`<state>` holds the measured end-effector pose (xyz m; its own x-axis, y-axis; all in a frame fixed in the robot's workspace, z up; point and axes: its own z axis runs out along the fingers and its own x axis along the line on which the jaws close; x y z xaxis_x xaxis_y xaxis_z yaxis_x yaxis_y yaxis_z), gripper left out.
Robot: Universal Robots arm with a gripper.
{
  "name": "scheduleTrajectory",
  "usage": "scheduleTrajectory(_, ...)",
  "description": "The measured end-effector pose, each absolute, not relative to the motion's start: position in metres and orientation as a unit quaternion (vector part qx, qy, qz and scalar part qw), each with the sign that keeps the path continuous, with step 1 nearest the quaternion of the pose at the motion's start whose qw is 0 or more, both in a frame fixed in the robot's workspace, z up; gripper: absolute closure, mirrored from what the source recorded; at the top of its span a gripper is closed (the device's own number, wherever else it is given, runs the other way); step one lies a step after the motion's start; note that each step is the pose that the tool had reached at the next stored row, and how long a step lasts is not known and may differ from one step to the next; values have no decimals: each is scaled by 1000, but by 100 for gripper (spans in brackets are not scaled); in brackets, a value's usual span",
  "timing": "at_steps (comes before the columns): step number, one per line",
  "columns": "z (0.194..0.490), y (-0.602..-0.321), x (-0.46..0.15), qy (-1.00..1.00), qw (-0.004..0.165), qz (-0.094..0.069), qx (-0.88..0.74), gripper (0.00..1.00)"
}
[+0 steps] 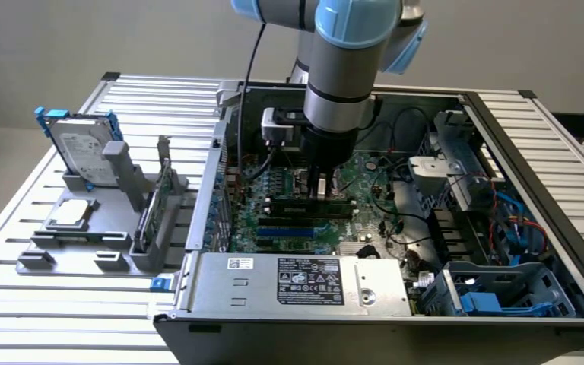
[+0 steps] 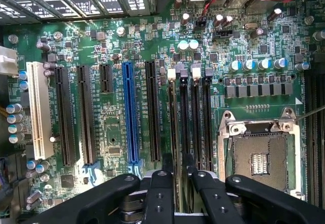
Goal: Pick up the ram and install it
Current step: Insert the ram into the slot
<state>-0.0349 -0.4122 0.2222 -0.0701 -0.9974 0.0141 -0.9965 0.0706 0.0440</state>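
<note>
My claw [image 2: 177,164] hung low over the motherboard [image 2: 117,122], its fingers [image 2: 161,183] a little apart, straddling the ram [image 2: 175,117], which stood edge-up in a memory slot [image 2: 195,117] beside the processor socket [image 2: 259,158]. Whether I gripped it, I could not tell. I judged the stick light, stiff and brittle, best held by its long top edge, away from chips and contacts.

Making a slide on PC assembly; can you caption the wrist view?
Tool poised over the ram standing in a black memory slot on the motherboard.
</note>
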Motion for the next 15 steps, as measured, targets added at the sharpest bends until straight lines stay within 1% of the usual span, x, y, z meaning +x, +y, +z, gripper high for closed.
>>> scheduleTrajectory(9, 242, -412, -35, -731, 21, -12, 682, 78)
scheduleTrajectory(10, 242, -412, -35, -731, 21, -12, 682, 80)
scheduleTrajectory(11, 242, -412, -35, -731, 21, -12, 682, 87)
scheduleTrajectory(12, 242, -412, -35, -731, 20, -12, 682, 87)
scheduleTrajectory(13, 242, -412, -35, -731, 20, -12, 682, 89)
scheduleTrajectory(15, 242, -412, -35, -731, 21, -12, 682, 89)
